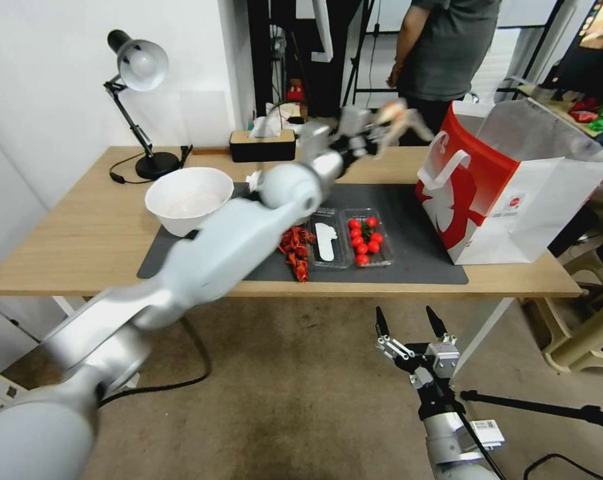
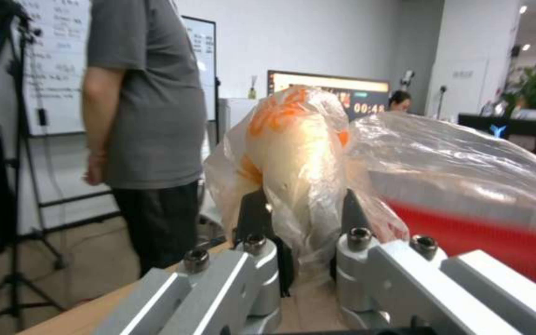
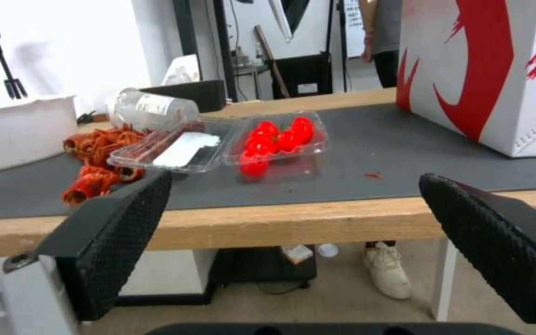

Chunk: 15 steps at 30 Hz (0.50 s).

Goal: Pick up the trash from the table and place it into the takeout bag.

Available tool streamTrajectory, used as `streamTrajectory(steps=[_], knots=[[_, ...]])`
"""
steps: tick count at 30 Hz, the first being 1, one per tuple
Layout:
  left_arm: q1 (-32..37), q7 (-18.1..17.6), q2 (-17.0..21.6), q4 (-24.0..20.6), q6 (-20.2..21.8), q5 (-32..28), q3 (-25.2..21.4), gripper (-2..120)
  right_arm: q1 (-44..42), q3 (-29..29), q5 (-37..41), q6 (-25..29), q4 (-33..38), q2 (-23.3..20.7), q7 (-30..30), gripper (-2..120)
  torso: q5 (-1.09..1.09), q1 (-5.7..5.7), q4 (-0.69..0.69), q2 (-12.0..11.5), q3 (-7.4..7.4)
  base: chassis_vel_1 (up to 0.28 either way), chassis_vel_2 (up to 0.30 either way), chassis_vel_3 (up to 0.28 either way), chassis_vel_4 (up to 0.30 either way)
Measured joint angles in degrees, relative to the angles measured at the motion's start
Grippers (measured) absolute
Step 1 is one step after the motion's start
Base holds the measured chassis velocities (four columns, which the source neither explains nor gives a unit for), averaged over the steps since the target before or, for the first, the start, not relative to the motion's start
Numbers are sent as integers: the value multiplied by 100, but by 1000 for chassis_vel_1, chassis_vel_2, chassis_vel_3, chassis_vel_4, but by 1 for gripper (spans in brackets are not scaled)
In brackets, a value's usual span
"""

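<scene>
Left gripper [image 1: 389, 127], jaws clamped on bagged lump [image 2: 296, 153], seemingly just short of takeout bag [image 1: 514, 193]; right gripper [image 1: 411, 327] wide, parked low.

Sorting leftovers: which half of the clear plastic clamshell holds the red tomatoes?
The half nearer the red-and-white takeout bag; the other half holds only a white piece.

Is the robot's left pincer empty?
No, the left pincer is shut on a beige lump in a clear bag.
</scene>
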Motion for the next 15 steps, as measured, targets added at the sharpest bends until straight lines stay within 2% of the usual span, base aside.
streamTrajectory(steps=[1, 3, 4, 7, 11, 13, 15], knots=[[0, 0, 0, 0, 0, 0, 0, 4, 0, 0, 0, 0, 0, 0, 0, 100, 0, 0, 0, 0, 0, 0, 0, 0, 0], [-212, 33, -315, 405, 0, -291, 21, 4, -23, 21, -16, 0, -8, 17, 1, 100, 0, 0, 0, 0, 0, 0, 0, 0, 0], [-212, 33, -315, 405, 0, -291, 21, 4, -23, 21, -16, 0, -8, 17, 1, 100, 0, 0, 0, 0, 0, 0, 0, 0, 0], [-429, 392, -616, 833, -1, -808, 40, 4, -64, 34, -41, 12, -32, 47, 2, 100, -1, -2, 0, 0, -1, 0, 0, 0, 0], [-486, 593, -749, 1039, -1, -1059, 46, 4, -75, 36, -55, 35, -53, 57, 2, 100, -2, -2, 1, 0, -1, 0, 0, 0, 0], [-487, 885, -856, 1127, -2, -1150, 71, 4, -74, 36, -61, 69, -91, 68, -1, 100, -1, -1, 1, 0, -1, 0, 0, 0, 0], [-474, 979, -892, 1120, -7, -1152, 101, 4, -71, 35, -65, 77, -109, 75, -2, 100, -1, -2, 1, 0, -1, 0, 0, 0, 0]])
